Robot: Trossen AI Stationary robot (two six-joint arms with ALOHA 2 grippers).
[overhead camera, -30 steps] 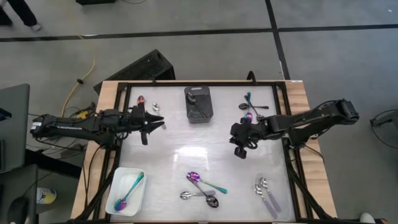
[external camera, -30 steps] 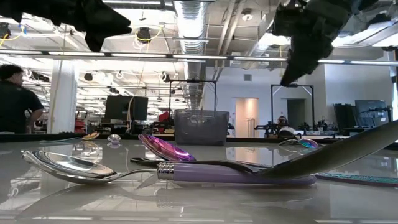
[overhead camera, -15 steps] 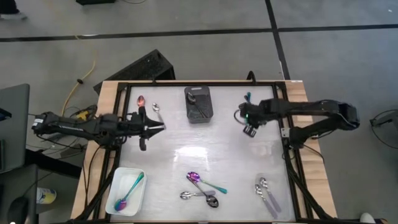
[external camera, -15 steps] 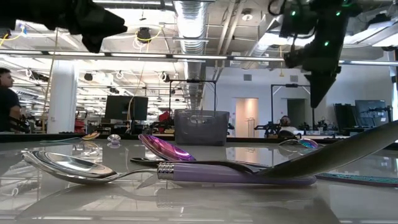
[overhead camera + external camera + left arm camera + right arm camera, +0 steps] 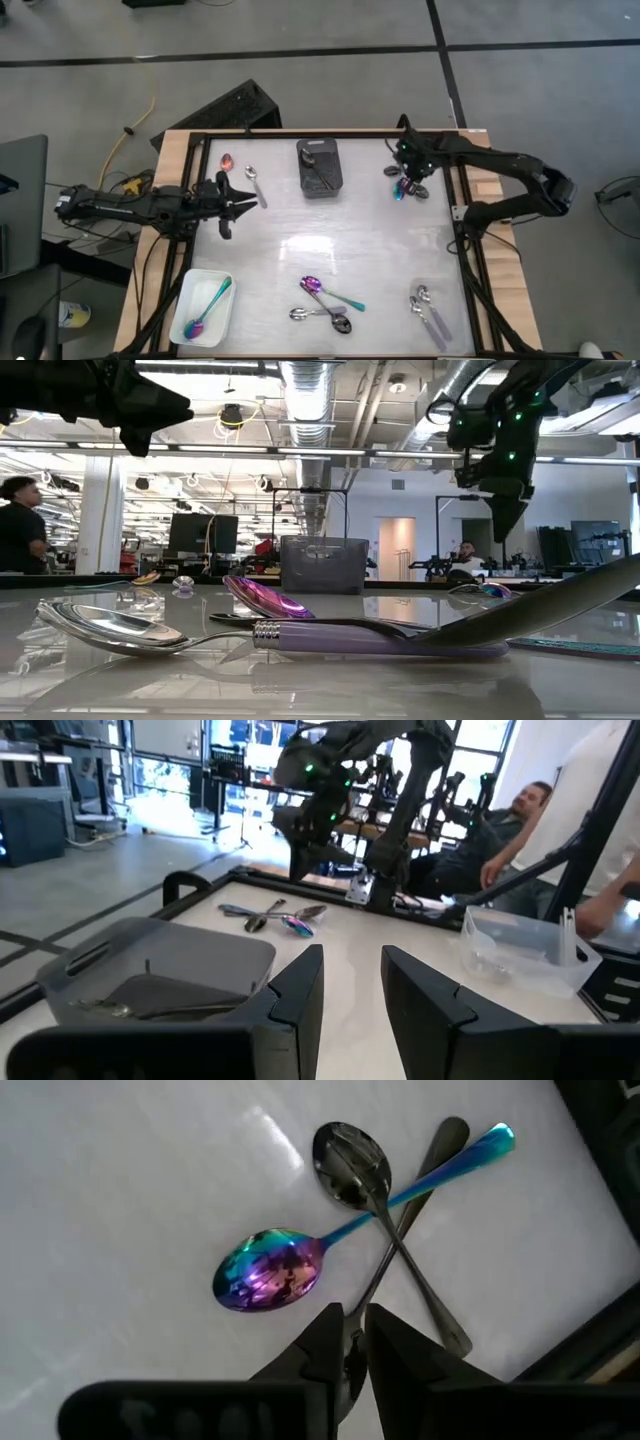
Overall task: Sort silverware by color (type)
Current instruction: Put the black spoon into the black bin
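Spoons lie flat on the table in groups. At the far right, a rainbow spoon and two dark spoons cross each other. My right gripper hangs slightly open above this group, fingers pointing down and clear of it. Two more spoons lie at the far left. My left gripper is open just near of them, above the table, touching nothing. Mixed spoons lie near the middle and pale ones near the right.
A small black bin with a dark spoon in it stands at the far middle. A white tray at the near left corner holds a rainbow spoon. A black frame borders the table. People show in the room beyond.
My right gripper has swung from the table's right middle toward the far edge and now stands over the far-right spoon group, fingers pointing down. My left gripper has drawn back a little toward the left edge. No spoon has moved.
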